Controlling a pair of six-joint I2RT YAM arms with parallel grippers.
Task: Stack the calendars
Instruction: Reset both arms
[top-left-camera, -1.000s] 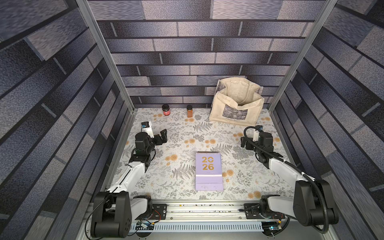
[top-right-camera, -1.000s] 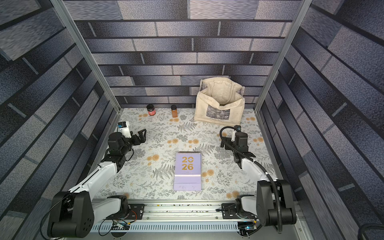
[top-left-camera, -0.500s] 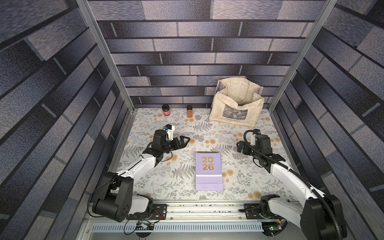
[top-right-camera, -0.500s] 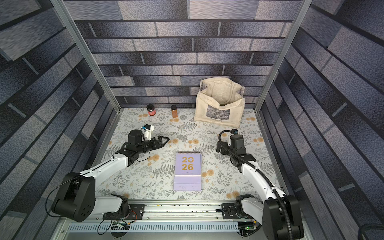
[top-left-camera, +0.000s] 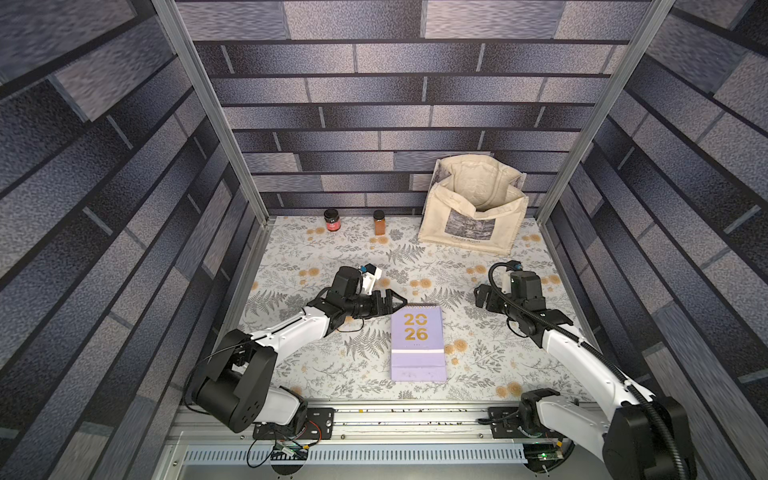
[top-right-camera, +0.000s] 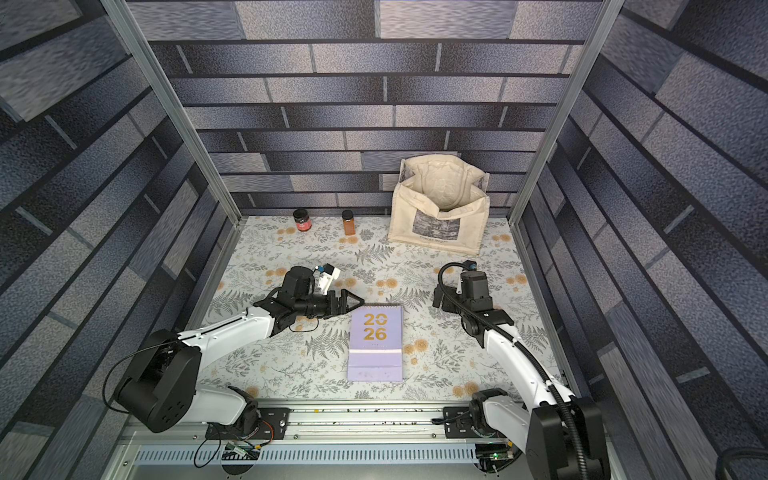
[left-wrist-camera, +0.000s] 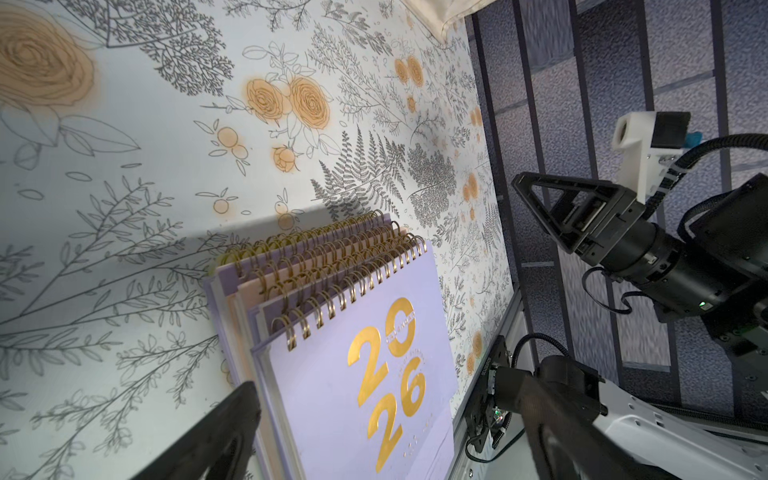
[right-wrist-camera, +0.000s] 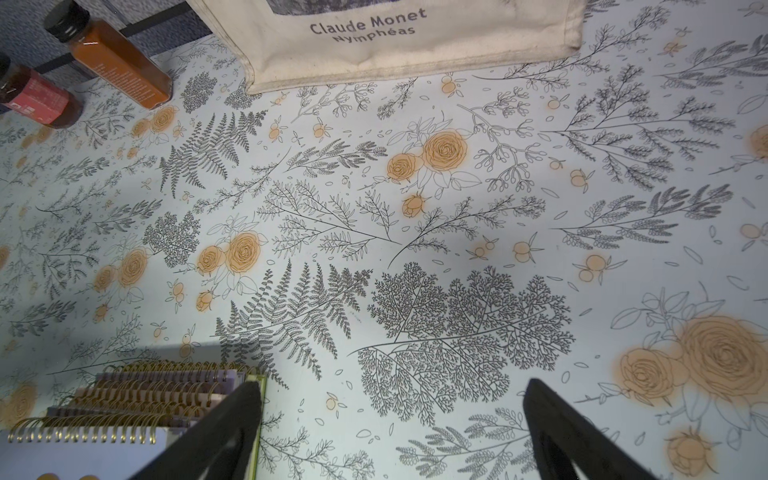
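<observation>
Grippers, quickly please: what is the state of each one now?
Left gripper: open, holding nothing.
Right gripper: open, holding nothing.

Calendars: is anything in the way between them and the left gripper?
No, nothing visible is. The open left gripper sits close by the spiral-end corner of the calendars, which lie in one pile.

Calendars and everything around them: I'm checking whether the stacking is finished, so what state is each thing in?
calendars: one flat pile, lilac cover on top, spiral edges slightly staggered.
left hand: open, empty, near the pile's spiral corner.
right hand: open, empty, clear of the pile.
tote bag: upright, mouth open.
red-label jar: upright, capped.
orange jar: upright, capped.
</observation>
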